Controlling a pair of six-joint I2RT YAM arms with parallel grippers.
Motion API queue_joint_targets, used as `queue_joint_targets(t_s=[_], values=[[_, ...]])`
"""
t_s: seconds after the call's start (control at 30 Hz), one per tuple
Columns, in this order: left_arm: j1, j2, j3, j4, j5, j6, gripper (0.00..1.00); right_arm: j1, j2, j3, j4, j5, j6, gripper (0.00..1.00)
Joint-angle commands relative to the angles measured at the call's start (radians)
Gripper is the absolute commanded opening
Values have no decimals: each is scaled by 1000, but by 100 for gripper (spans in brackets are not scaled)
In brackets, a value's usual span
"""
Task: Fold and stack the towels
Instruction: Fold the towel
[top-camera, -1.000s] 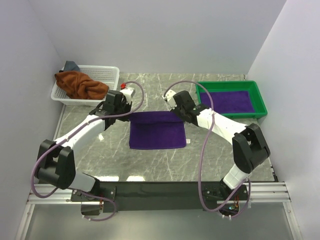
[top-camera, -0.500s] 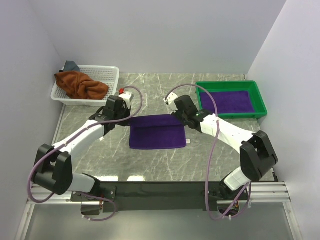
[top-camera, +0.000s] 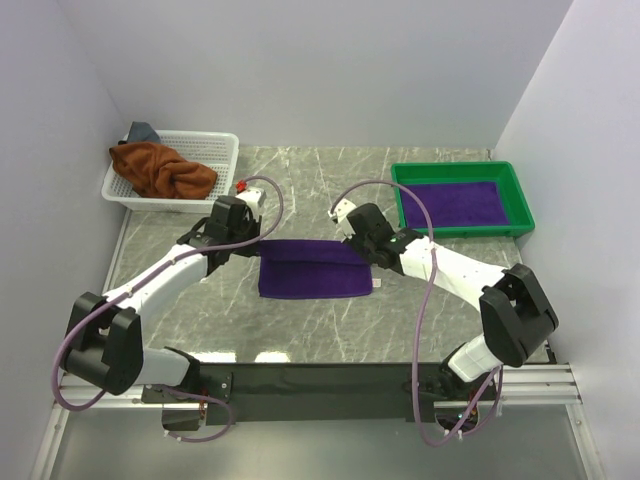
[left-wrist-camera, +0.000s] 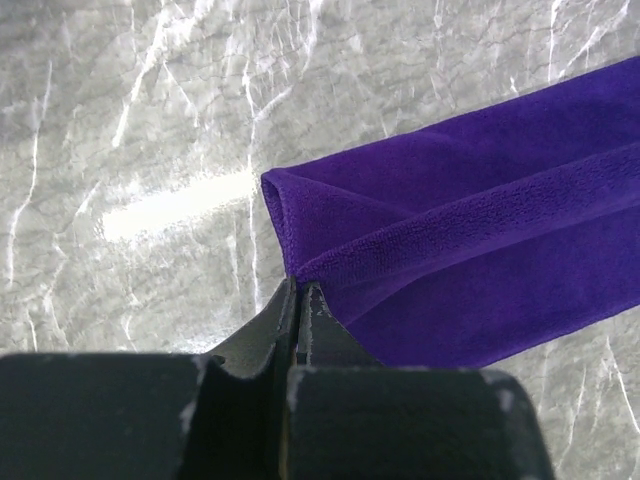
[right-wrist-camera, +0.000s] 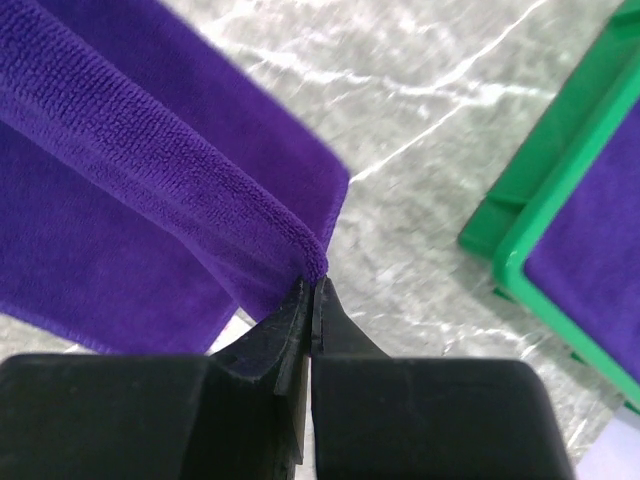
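Note:
A purple towel lies mid-table with its far edge lifted and carried over itself toward the near side. My left gripper is shut on the towel's far left corner. My right gripper is shut on the far right corner. The raised edge hangs as a taut fold between both grippers, over the flat lower layer. Another purple towel lies flat in the green tray. A rust-brown towel is bunched in the white basket, with a grey-blue towel behind it.
The basket stands at the far left against the wall, the tray at the far right. Cables loop above both wrists. The black mounting rail runs along the near table edge. The tray's green corner shows right of the right gripper.
Both grippers have drawn the towel's far edge toward the near side, so the visible towel looks shorter front to back. The right arm's elbow has swung outward.

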Motion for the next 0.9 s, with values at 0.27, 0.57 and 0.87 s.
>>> queue_joint_targets(t_s=[0.27, 0.57, 0.87], values=[[-13, 62, -1, -74, -15, -54, 1, 12, 41, -13, -85, 2, 61, 0], [-42, 121, 8, -108, -24, -85, 1, 34, 87, -8, -99, -10, 72, 0], [-50, 138, 48, -160, -70, -92, 1, 41, 74, 4, -105, 8, 73, 0]])
